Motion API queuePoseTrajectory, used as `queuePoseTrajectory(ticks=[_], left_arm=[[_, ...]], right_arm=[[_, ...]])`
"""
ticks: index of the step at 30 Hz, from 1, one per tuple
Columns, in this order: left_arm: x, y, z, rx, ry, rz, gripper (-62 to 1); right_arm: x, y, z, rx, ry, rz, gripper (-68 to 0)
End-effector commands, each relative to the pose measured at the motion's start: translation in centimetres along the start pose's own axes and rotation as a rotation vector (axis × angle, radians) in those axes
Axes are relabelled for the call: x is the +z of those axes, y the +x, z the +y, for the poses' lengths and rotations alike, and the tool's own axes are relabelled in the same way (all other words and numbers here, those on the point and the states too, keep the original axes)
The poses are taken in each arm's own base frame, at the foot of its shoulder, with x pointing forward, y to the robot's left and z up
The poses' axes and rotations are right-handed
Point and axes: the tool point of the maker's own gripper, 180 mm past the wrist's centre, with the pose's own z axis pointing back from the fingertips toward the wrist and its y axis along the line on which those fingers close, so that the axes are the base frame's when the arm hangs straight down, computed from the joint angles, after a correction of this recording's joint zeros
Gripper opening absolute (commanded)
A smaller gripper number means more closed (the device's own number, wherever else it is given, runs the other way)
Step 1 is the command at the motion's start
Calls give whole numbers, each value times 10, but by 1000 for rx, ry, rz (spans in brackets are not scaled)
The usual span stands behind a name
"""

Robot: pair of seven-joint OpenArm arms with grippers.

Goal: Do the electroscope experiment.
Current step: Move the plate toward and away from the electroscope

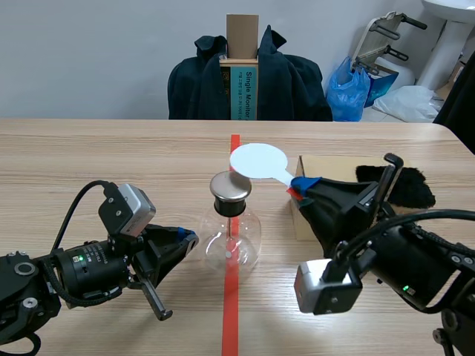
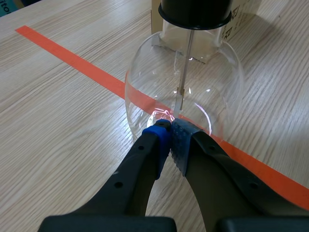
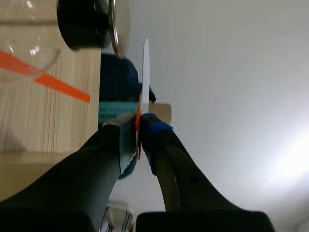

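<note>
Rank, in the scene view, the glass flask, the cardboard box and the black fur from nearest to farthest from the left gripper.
1. Glass flask, at the left gripper's tips.
2. Cardboard box, beyond the flask, right side.
3. Black fur, farthest right.

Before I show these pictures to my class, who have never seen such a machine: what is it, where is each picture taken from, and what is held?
It is a robot with two black arms at a wooden table. The wide picture looks out from between them; the other two come from a camera on each wrist. On the table stand an electroscope, a glass flask with a metal cap, and a cardboard box. The right gripper is shut on a white paddle, held close to the cap. The left gripper is shut on nothing, its tips at the flask's foot.
</note>
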Motion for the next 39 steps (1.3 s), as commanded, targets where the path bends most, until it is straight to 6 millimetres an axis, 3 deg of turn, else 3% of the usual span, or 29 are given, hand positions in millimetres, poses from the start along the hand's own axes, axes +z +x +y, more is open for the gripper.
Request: queuePoseTrajectory(ticks=[1,10,16,22,28,32,39], left_arm=[[-1,10,4,-14,4,-30,-582],[-1,10,4,-14,4,-30,-582],[-1,10,4,-14,4,-29,-582],[-1,10,4,-14,4,-30,-582],[5,10,7,-21,5,-26,-582],[24,18,7,-18,0,-41,-582],[75,46,-21,-44,-64,-70,-582]], right_arm=[[0,-13,-8,27,-20,42,-669],[29,-59,4,8,12,343,-669],[61,-88,-14,60,-90,528,-669],[99,-109,-42,156,-184,647,-669],[133,-125,-90,232,-292,720,-669],[150,-134,-123,261,-372,758,-669],[173,-141,-170,290,-510,814,-669]])
